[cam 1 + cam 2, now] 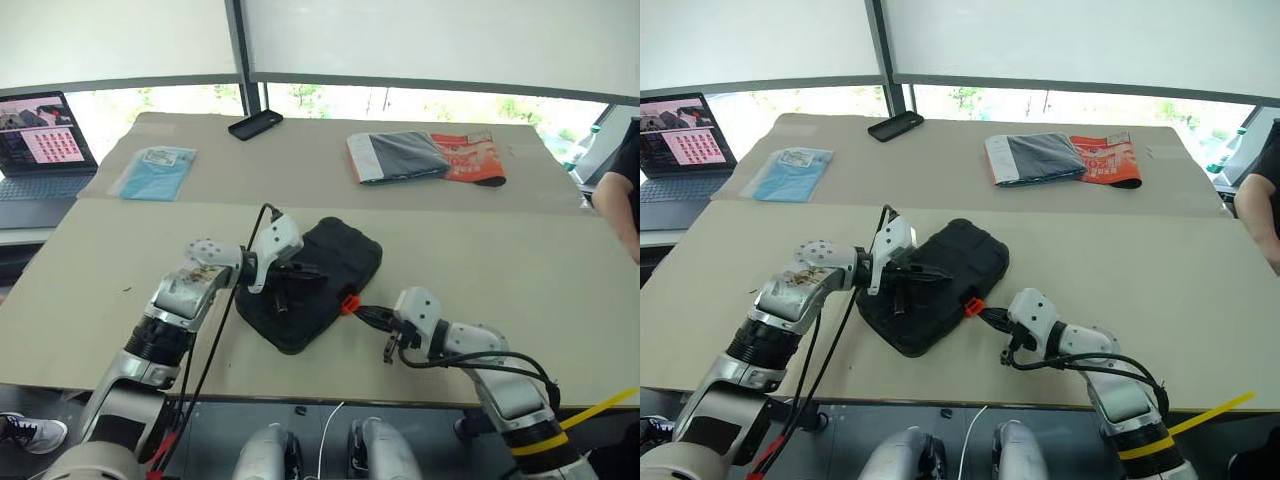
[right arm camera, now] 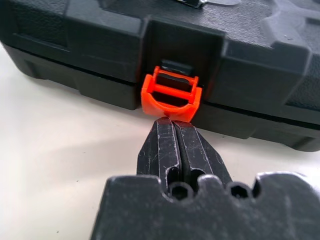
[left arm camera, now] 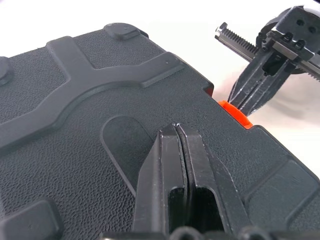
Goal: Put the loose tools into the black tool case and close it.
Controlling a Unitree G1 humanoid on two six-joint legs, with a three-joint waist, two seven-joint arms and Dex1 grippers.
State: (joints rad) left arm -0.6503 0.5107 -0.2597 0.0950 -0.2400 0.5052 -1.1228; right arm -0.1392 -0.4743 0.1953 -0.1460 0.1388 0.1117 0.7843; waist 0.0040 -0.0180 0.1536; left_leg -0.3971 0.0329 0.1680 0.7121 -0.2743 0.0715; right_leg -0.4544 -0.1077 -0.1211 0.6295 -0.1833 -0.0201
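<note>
The black tool case (image 1: 335,262) lies on the table with its lid down, its orange latch (image 2: 171,96) on the side that faces me. My left gripper (image 3: 176,127) is shut, its tips resting on the textured lid (image 3: 75,125). My right gripper (image 2: 172,122) is shut too, its tips right at the latch's lower edge, just above the tabletop. The left wrist view shows the right gripper (image 3: 250,95) at the orange latch (image 3: 235,111). The loose tools are out of view.
At the back of the table lie a black phone (image 1: 255,124), a blue packet (image 1: 155,170) and a grey and orange bundle (image 1: 425,157). A laptop (image 1: 40,140) stands at the far left. A person's arm (image 1: 620,190) shows at the right edge.
</note>
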